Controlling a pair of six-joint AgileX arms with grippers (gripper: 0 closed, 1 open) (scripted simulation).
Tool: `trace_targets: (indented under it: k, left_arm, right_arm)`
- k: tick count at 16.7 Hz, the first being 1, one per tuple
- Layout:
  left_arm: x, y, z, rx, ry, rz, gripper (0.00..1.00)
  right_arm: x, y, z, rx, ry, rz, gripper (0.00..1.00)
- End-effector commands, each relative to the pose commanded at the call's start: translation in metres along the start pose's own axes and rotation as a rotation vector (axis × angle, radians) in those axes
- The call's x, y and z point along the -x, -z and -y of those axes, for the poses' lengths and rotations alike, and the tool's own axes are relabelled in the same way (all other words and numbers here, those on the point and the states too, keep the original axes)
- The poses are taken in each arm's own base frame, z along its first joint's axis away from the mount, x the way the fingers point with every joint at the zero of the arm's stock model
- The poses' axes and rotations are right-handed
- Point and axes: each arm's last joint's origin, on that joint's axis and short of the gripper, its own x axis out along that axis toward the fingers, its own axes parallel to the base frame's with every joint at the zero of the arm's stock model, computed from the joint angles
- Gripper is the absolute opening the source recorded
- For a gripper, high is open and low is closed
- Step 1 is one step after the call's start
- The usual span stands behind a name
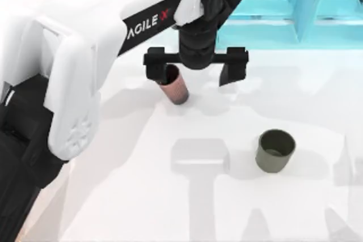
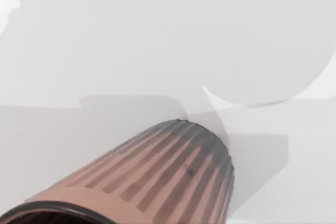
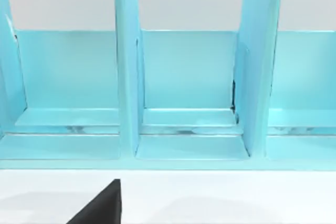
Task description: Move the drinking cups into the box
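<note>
A: Item one, location?
B: Ribbed copper-brown tumbler (image 1: 176, 87), tilted on the white desk (image 1: 130, 185); bracketed by the left gripper (image 1: 195, 63), fingers spread for a grasp.
A: Item two?
B: Squat olive-grey cup (image 1: 275, 150), well apart, unattended.

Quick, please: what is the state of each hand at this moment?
Left hand: open, one finger inside the ribbed copper-brown tumbler, nothing held yet.
Right hand: empty.
</note>
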Motion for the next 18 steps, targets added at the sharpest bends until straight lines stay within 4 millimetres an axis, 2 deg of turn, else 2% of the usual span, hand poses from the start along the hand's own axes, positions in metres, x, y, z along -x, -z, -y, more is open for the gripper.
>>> trace_targets:
  k: [1, 14, 18]
  left_arm:
    - [0.0, 0.0, 0.0, 0.0, 0.0, 0.0, 1.0]
    - [0.0, 0.0, 0.0, 0.0, 0.0, 0.0, 0.02]
    - [0.0, 0.0, 0.0, 0.0, 0.0, 0.0, 0.0]
  right_arm:
    - [0.0, 0.0, 0.0, 0.0, 0.0, 0.0, 1.0]
    - [0.0, 0.0, 0.0, 0.0, 0.0, 0.0, 1.0]
    - [0.0, 0.0, 0.0, 0.0, 0.0, 0.0, 1.0]
